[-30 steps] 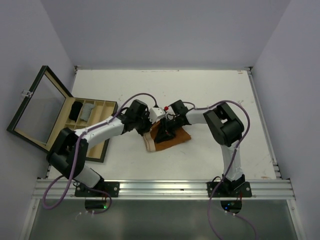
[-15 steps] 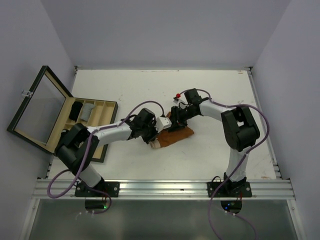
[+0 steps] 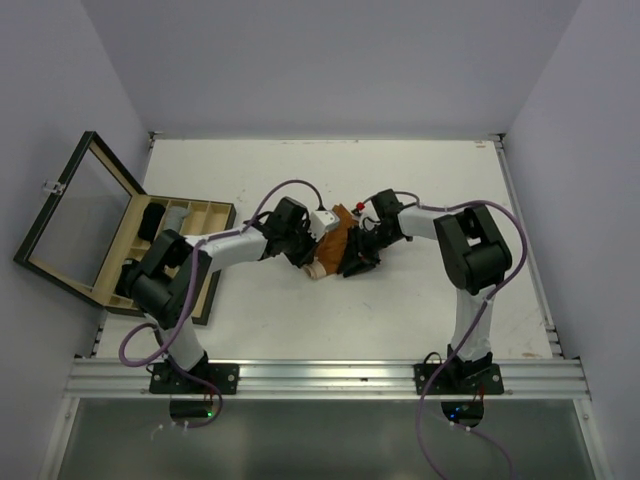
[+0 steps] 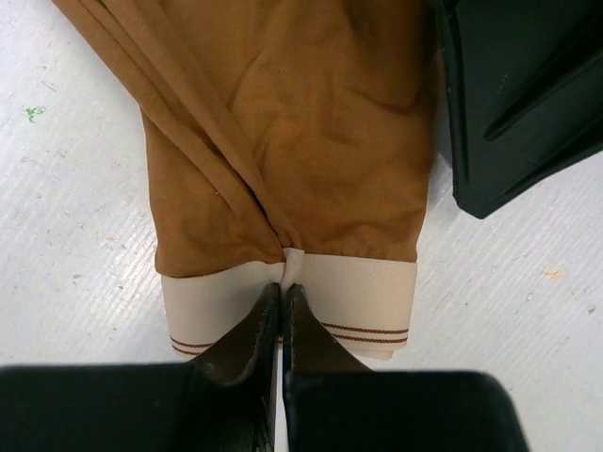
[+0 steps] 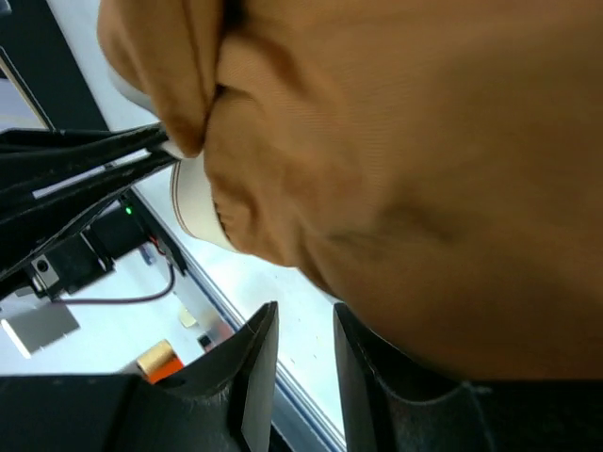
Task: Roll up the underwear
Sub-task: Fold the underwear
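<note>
The orange-brown underwear (image 3: 338,238) lies bunched at the middle of the table, its cream waistband (image 4: 358,297) toward the arms. My left gripper (image 4: 283,287) is shut on a pinch of that waistband, and in the top view the left gripper (image 3: 314,260) sits at the cloth's near-left end. My right gripper (image 3: 358,257) is at the cloth's right side, touching it. In the right wrist view the underwear (image 5: 405,141) lies beyond and beside one finger (image 5: 372,372), while the right gripper (image 5: 301,325) stands open with only table showing in the gap.
A compartmented wooden box (image 3: 205,215) with its glass lid (image 3: 75,205) swung open stands at the table's left edge. A black garment (image 3: 152,220) and a grey one (image 3: 175,222) lie in its compartments. Both arms cross the table's middle.
The right gripper moved right to the cloth's right side. The left gripper moved lower and slightly right with the waistband, and the cloth is bunched narrower.
</note>
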Motion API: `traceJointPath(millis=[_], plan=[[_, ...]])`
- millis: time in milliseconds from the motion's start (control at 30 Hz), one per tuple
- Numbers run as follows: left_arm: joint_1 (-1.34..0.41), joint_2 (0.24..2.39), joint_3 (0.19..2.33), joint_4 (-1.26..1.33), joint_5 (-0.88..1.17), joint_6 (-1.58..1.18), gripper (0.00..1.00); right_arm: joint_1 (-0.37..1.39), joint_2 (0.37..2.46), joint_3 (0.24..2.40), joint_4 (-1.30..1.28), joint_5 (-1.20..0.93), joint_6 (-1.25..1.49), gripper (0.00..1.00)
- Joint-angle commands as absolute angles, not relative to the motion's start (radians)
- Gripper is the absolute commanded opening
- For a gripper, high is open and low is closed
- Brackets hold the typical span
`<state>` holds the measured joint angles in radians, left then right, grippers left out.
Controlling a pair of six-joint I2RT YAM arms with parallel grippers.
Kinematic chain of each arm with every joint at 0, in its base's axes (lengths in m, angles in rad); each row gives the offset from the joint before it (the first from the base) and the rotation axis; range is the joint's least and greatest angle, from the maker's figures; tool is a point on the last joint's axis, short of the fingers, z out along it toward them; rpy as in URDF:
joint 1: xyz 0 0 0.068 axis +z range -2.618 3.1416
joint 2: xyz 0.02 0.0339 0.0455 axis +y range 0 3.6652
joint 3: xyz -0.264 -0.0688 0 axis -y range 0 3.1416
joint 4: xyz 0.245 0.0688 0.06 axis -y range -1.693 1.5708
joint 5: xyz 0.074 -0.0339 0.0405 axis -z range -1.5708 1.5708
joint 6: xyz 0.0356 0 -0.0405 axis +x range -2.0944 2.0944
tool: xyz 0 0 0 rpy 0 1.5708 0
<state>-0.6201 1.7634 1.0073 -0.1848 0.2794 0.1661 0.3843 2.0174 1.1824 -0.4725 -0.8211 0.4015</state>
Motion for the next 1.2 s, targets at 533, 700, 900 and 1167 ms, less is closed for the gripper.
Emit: traceJointPath(millis=[533,700,900,1167], plan=[[-0.611,1.752,1.009,-0.275,0.253,0.129,0.00,0.399,1.881,0.948,0.098,-0.879,1.022,0.16],[-0.609,1.753,1.008,-0.276,0.252,0.126,0.00,0.422,1.813,0.882,0.132,-0.847,1.120,0.29],[-0.609,1.759,1.005,-0.267,0.253,0.115,0.00,0.466,1.882,0.796,0.534,-0.743,1.322,0.11],[-0.583,1.787,1.014,-0.265,0.279,0.058,0.00,0.512,1.931,0.819,0.392,-0.651,1.222,0.01]])
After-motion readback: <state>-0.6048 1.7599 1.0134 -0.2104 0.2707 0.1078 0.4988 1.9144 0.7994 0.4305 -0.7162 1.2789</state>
